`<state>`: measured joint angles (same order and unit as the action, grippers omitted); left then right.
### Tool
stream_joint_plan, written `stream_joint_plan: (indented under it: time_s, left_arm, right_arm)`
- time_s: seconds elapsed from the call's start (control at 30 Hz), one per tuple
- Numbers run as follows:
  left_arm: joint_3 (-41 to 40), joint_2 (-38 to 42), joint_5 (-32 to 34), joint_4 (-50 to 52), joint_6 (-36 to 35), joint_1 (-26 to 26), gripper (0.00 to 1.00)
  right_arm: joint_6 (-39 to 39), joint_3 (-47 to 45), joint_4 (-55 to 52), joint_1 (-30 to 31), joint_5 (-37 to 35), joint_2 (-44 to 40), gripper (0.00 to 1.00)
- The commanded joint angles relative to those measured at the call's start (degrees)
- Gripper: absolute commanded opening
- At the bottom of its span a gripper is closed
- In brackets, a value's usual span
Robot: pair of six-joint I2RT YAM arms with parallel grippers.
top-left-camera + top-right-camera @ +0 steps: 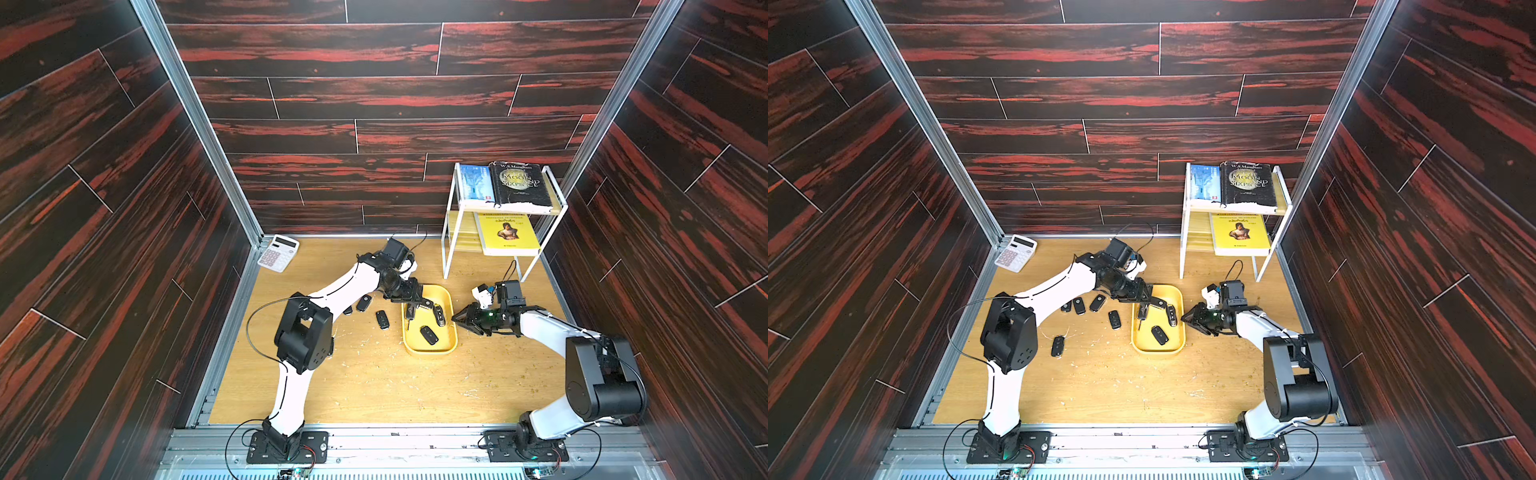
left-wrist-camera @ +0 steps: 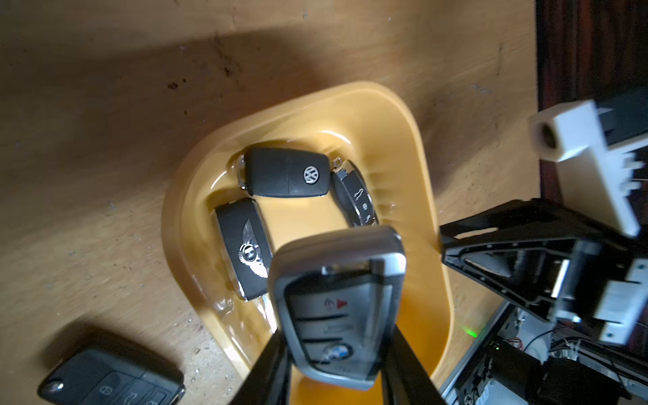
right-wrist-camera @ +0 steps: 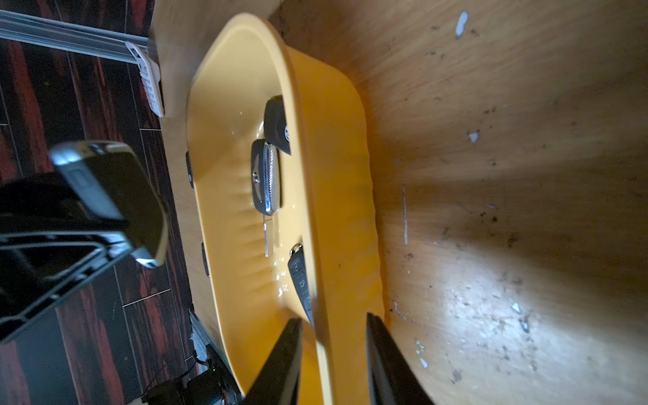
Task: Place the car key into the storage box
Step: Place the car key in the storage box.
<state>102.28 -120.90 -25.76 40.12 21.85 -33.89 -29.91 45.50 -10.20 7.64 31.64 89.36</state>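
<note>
A silver-and-black car key (image 2: 336, 301) with a blue-white badge hangs over the far end of the storage box (image 2: 350, 101), a shallow yellow tray. My left gripper (image 2: 338, 340) is shut on its lower half; in a top view the left gripper (image 1: 419, 305) is above the tray (image 1: 428, 351). Three fobs lie inside: a VW one (image 2: 284, 173), a winged-badge one (image 2: 245, 245) and a chrome-edged one (image 2: 356, 196). My right gripper (image 3: 333, 326) stands open at the tray's right rim (image 3: 336, 140), neither finger inside.
Several black fobs lie loose on the wooden table left of the tray (image 1: 1114, 319) (image 1: 1058, 345) (image 2: 112, 378). A white wire rack (image 1: 451, 249) holding books stands at the back right. A white calculator (image 1: 277, 252) sits in the back left corner.
</note>
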Motion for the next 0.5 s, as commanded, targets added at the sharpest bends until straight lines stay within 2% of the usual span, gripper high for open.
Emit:
stream_joint_plan:
  time_s: [0.0,0.23,0.47]
  left_arm:
    - [2.0,-0.1,6.4,3.7,-0.2,-1.2,0.1]
    - [8.8,-4.6,13.0,10.1,0.3,-3.7,0.08]
    - [18.2,-11.6,15.3,16.9,1.5,-5.5,0.08]
  right_arm:
    - [0.5,0.7,0.3,0.0,1.3,0.6,0.34]
    - [0.4,0.5,0.7,0.0,1.7,0.8,0.34]
    - [0.6,0.0,1.0,0.0,2.1,0.6,0.32]
